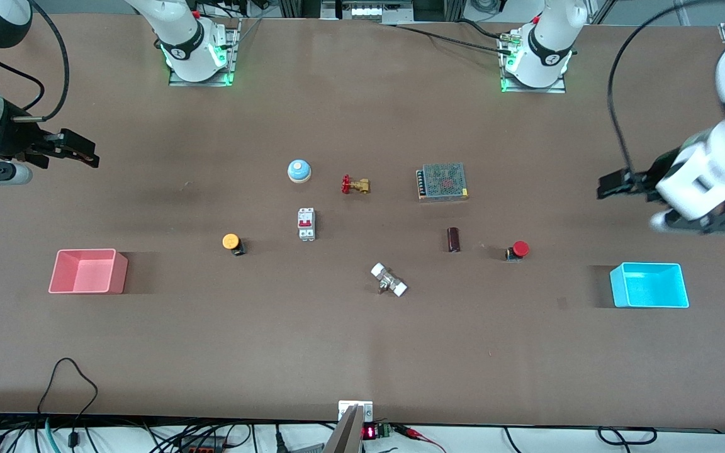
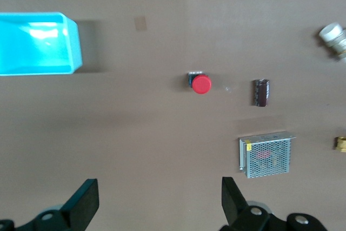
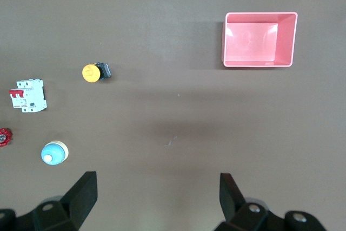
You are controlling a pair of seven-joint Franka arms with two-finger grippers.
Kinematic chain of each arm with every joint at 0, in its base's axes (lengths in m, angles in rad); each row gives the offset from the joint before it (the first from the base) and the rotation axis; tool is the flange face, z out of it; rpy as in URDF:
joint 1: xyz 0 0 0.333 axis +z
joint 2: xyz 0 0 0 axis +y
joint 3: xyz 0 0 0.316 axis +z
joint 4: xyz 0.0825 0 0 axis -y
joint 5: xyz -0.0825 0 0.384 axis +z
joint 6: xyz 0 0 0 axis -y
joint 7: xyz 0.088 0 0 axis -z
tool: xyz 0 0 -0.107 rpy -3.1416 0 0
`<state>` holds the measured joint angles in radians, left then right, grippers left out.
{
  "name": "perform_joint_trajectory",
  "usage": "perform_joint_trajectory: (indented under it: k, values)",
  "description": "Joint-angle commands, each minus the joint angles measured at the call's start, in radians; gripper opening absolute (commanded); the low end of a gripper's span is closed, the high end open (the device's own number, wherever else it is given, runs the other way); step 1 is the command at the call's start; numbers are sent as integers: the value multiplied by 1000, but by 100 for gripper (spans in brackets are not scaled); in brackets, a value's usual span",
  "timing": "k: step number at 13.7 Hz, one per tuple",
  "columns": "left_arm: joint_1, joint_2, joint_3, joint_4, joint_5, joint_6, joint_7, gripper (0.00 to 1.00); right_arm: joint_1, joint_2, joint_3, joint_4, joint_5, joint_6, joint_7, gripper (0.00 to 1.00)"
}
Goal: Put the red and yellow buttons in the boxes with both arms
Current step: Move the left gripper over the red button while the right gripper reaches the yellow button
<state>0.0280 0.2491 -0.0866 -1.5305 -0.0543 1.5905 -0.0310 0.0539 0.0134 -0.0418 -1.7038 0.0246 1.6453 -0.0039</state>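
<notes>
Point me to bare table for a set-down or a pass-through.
Bare: the wide strip nearer the front camera than the pink box and cyan box; also between yellow button and pink box. Crowded: mid-table, from bell to red button.

Even, moderately bright overhead light falls on the matte brown surface [image 1: 362, 352]. Soft shadows spread beside the pink box [image 1: 89, 271] and the cyan box [image 1: 649, 285], each on the side toward the middle of the surface. Glare whitens the cyan box's floor in the left wrist view. The left arm [image 1: 705, 170] is smeared by motion blur in the front view. Green lights glow at both arm bases. Both wrist views look slightly soft.
</notes>
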Motion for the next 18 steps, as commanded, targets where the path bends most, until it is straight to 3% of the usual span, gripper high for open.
perform_joint_trajectory:
  k: [1, 7, 12, 14, 18]
  values:
    - [-16, 91, -1, 29, -1, 15, 17, 100, -2, -7, 5, -20, 18, -5, -5, 100]
    - [-97, 87, 1, -177, -4, 297, -78, 100, 3, 25, 8, -51, 20, 8, -4, 100]
    - [-99, 117, 1, -365, -4, 558, -83, 100, 49, 25, 14, -249, 20, 313, 88, 100]
    - [-97, 150, 1, -388, -9, 627, -89, 100, 90, 52, 14, -316, 20, 468, 195, 100]
    - [-117, 202, 1, -392, -10, 677, -161, 100, 167, 140, 16, -324, 14, 591, 253, 100]
